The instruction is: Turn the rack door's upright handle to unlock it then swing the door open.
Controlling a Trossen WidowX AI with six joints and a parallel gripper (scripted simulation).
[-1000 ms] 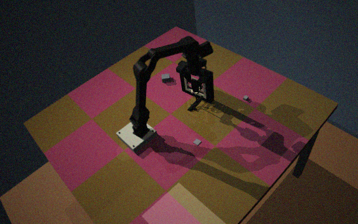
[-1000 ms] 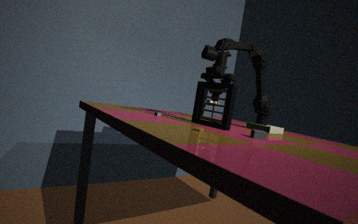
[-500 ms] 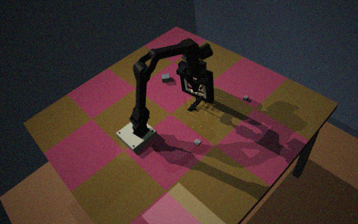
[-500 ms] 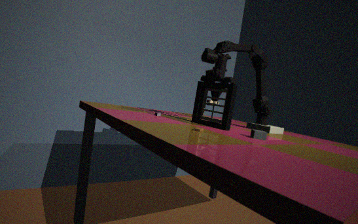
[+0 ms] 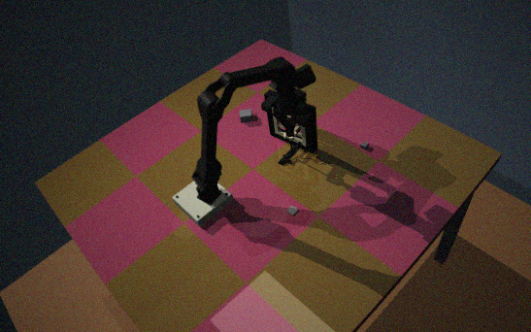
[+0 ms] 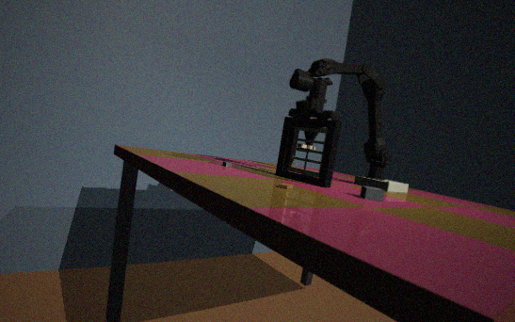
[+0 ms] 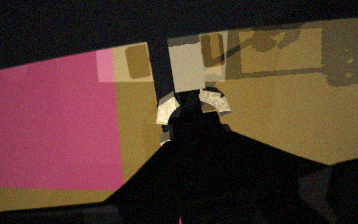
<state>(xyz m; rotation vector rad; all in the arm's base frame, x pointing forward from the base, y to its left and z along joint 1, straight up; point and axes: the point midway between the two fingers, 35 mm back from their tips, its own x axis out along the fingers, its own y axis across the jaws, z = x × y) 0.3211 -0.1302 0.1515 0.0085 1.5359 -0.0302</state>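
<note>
The dark rack frame [image 5: 312, 127] [image 6: 330, 155] stands upright on the table. The door's thin bars show inside the frame in the exterior view, and the door looks closed. My gripper [image 5: 289, 127] [image 6: 309, 136] [image 7: 200, 145] points down in front of the frame and is shut on the black handle [image 7: 192, 131]. In the wrist view the dark fingers meet the handle from both sides, and their edges blend with it. Two pale curved pieces [image 7: 168, 110] [image 7: 215, 100] flank the handle's far end. The handle's exact turn is hard to tell.
Small grey blocks lie on the table: one [image 5: 246, 116] [image 6: 373, 193] near the frame, one [image 5: 364, 145] [image 6: 226, 164] beyond it, and one [image 5: 292, 211] near the arm's white base [image 5: 193, 202] [image 6: 396, 186]. A black foot [image 5: 287, 155] juts out below the frame.
</note>
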